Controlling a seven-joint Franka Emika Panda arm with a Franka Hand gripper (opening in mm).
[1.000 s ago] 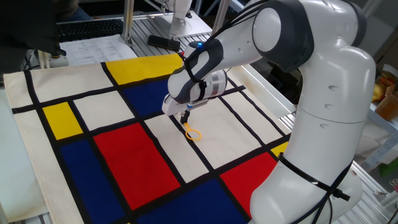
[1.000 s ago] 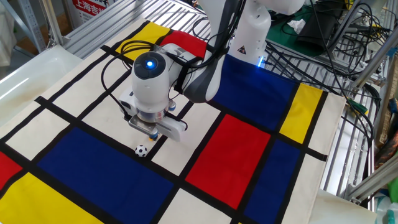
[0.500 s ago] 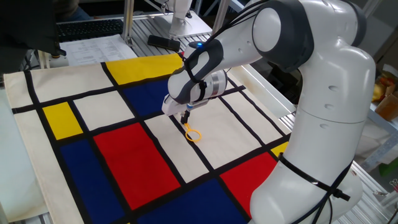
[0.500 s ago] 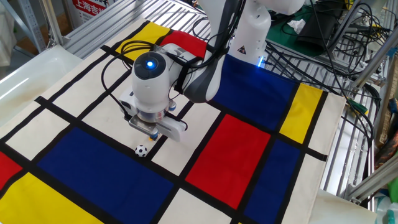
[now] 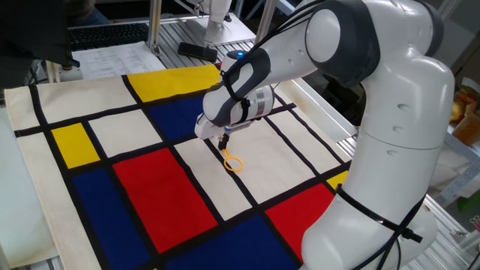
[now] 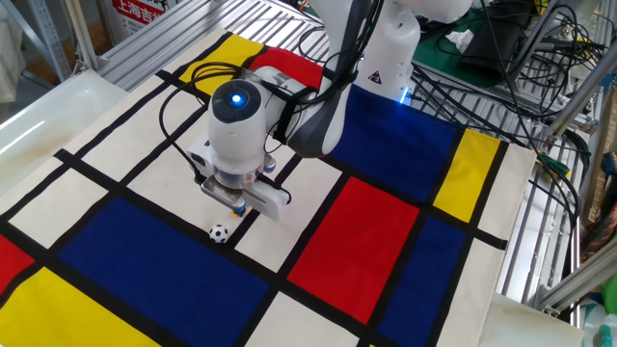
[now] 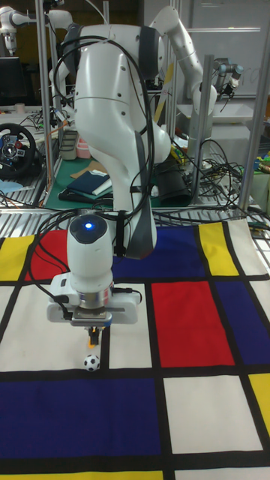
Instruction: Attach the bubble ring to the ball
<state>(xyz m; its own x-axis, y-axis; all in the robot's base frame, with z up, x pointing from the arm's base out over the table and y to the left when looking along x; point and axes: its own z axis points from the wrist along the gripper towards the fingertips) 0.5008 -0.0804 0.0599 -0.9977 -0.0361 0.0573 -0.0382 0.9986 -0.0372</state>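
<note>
workshop setting: metal shelving, cable bundles and other robot equipment behind the desk (image 5: 45,225), seen in all three views.

desk covering: cloth (image 6: 386,241) printed with red, blue, yellow and cream rectangles divided by black lines; lies flat over the desk.

arm (image 5: 375,112): white franka panda, large base segment at the right of one fixed view, forearm reaching down over the middle of the cloth. wrist carries a lit blue indicator (image 6: 240,96), also visible in the tall fixed view.

gripper (image 5: 223,140): points straight down, close above a cream rectangle near a black line. jaws pressed together on the upper end of the bubble ring's handle, as one fixed view shows; in the other two views the jaw tips are mostly hidden under the wrist body.

bubble ring (image 5: 234,162): thin yellow-orange loop with short straight handle. handle rises up into the jaws; loop end lies low over the cream rectangle, whether touching the cloth or just above it cannot be told.

ball (image 6: 220,232): tiny, white with black patches. rests on the cloth at the edge of a cream rectangle beside a blue one, just beside and below the gripper in the other fixed view; in the tall fixed view it sits (image 7: 91,363) directly in front of the gripper. ball and ring apart, not joined.
</note>
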